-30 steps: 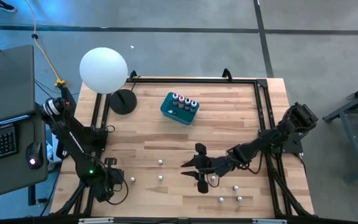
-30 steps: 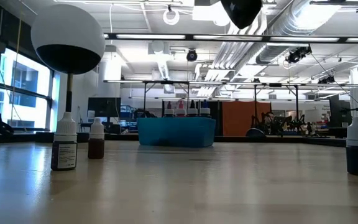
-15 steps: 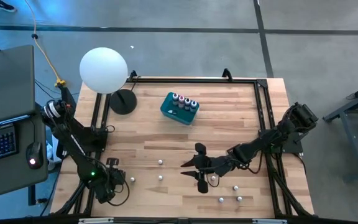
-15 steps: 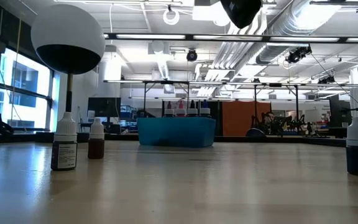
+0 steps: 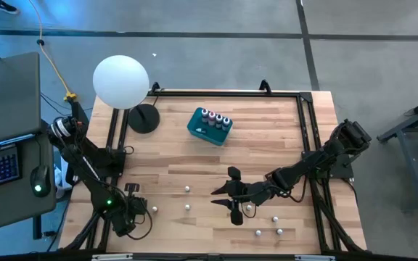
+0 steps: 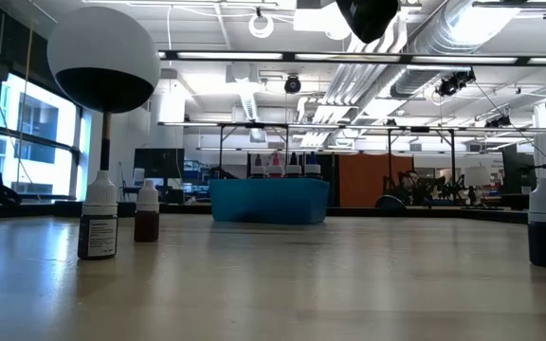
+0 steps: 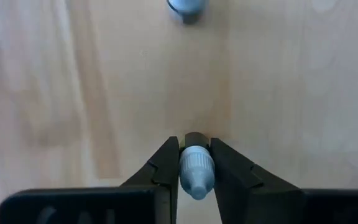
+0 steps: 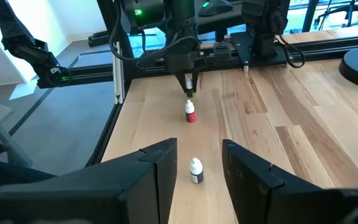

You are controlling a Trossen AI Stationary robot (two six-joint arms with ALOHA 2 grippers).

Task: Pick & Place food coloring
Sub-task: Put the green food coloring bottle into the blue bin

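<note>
With its jaws drawn in against the white cap of a food coloring bottle [image 7: 196, 169] near the table's [image 5: 267, 138] front left corner, the left gripper [image 7: 195, 167] appears mid-pick, a lift toward the teal tub [image 5: 210, 125] seemingly next, while the right gripper [image 5: 232, 196] hovers half-open over another bottle [image 8: 195, 170].

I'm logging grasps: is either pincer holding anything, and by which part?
The left pincer grips a food coloring bottle by its white cap. The right pincer is open, holding nothing.

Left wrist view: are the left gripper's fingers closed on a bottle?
Yes, the left gripper has both dark fingers pressed against the white cap of a small bottle over the wooden table.
</note>
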